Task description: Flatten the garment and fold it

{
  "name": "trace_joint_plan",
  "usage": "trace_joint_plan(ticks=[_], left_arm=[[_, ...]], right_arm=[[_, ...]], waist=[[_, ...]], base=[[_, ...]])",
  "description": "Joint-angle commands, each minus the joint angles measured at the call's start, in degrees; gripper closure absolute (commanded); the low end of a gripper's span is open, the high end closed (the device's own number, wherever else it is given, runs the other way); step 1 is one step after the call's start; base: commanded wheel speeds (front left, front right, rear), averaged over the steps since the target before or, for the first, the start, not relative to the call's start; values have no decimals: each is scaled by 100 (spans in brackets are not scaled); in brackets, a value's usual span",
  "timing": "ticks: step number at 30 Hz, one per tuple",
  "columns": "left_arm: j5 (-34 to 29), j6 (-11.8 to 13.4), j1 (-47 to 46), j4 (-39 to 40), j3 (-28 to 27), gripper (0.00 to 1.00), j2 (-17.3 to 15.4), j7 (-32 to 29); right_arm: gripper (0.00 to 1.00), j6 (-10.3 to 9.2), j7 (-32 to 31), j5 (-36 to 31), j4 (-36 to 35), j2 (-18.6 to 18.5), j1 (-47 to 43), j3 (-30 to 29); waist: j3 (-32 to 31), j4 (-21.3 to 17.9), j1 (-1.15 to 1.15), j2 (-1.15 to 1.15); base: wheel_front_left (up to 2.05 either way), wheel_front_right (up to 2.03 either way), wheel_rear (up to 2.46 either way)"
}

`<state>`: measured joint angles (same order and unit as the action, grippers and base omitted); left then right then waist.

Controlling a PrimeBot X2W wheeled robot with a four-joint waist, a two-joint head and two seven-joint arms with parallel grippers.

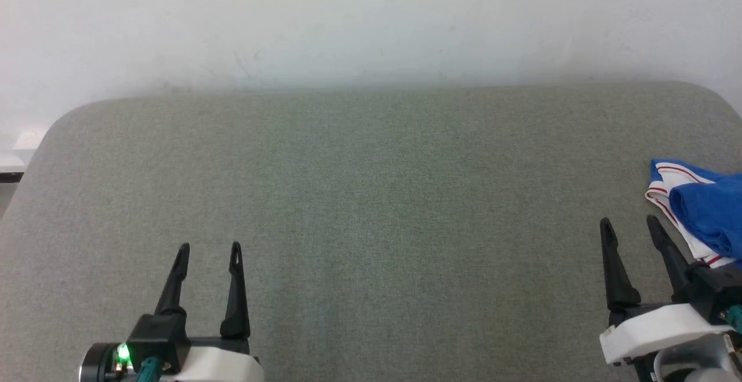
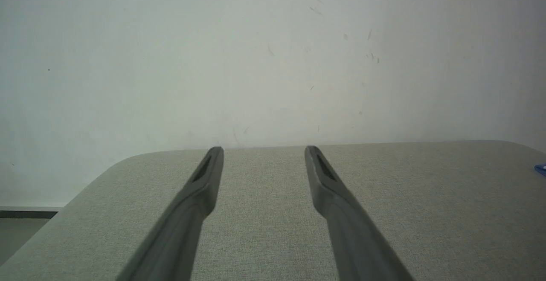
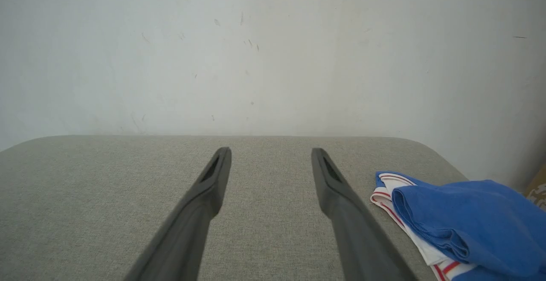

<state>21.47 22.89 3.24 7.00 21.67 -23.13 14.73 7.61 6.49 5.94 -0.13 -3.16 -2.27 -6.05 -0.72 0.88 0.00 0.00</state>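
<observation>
Lower left in the head view, the left gripper (image 1: 210, 247) has two slim black fingers (image 1: 235, 295), slotted near the tips, a white casing (image 1: 220, 366), a green light (image 1: 122, 352) and a teal plug (image 1: 148, 367). Lower right, the right gripper (image 1: 629, 222) looks alike, white-cased.

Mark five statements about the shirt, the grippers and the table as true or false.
1. The shirt lies on the right side of the table. True.
2. The right gripper holds the shirt. False: it is open with nothing between its fingers, and the shirt lies to its right.
3. The left gripper is open. True.
4. The shirt is spread flat. False: it lies bunched and folded over itself.
5. The shirt is green. False: it is blue, with white and red-striped trim.
</observation>
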Motion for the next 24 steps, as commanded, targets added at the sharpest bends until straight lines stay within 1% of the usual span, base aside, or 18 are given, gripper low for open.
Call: trace_joint_plan(ticks=[1,9,20,21,24], left_arm=[[-17,-24,96,-30,-35,0,77,27],[-38,-263,275,-209,-187,0,404,27],[-186,-543,307,-313,-485,0,658,27],[-144,-523,258,-292,-461,100,648,-5],[-144,-524,257,-290,-458,100,651,-13]], right_arm=[[0,-12,82,-12,44,25,-86,-38],[0,-12,491,-56,329,27,-217,-17],[0,-12,558,-175,447,27,-92,5],[100,0,518,-136,440,6,-149,26],[100,0,512,-136,440,1,-149,38]], waist=[[-5,4,0,0],[3,-29,0,0],[72,-57,0,0],[70,-56,0,0],[70,-57,0,0]], base=[[0,0,0],[0,0,0],[0,0,0],[0,0,0],[0,0,0]])
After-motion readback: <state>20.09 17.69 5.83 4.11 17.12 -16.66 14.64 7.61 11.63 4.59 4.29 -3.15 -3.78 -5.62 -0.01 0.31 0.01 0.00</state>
